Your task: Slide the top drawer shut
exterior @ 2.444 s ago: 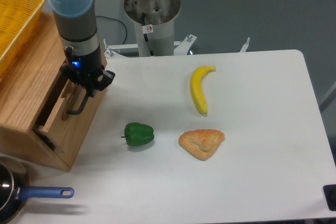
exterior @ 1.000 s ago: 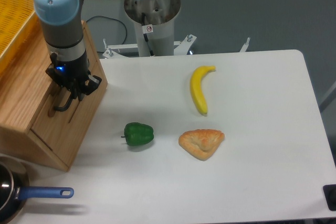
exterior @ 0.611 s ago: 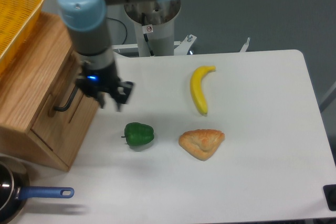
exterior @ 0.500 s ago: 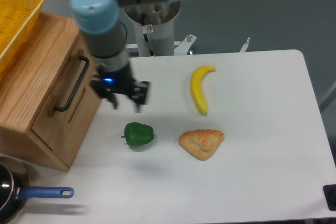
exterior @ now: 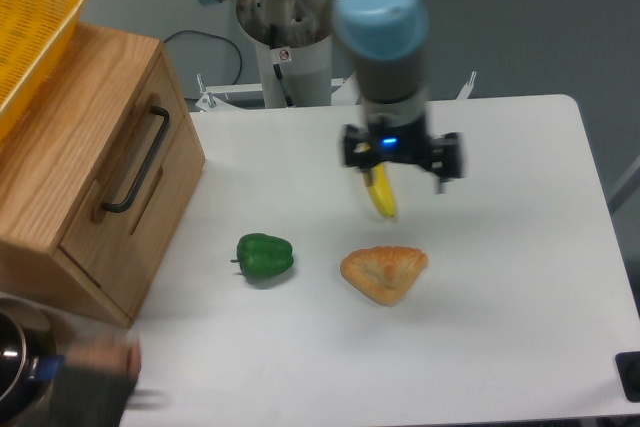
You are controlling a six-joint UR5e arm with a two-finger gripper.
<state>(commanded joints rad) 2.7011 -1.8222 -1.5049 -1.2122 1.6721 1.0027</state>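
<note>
The top drawer [exterior: 112,147] sits flush in the light-oak cabinet [exterior: 60,157] at the left, its black bar handle [exterior: 138,160] running along the front panel. My gripper [exterior: 398,169] hangs open over the middle of the table, far to the right of the drawer, with nothing between its fingers. It is high above the table, in line with a yellow banana [exterior: 383,197] and hides the banana's upper part.
A green pepper [exterior: 265,255] and a pastry [exterior: 384,272] lie in front of the gripper. A yellow basket [exterior: 25,27] rests on top of the cabinet. At the front left corner are a pan [exterior: 10,367] and a blurred shape [exterior: 95,387]. The arm's base [exterior: 290,27] stands behind.
The drawer went from pulled out to flush. My gripper let go of the handle and swung right across the table into line with the banana. A blur has appeared at the front left.
</note>
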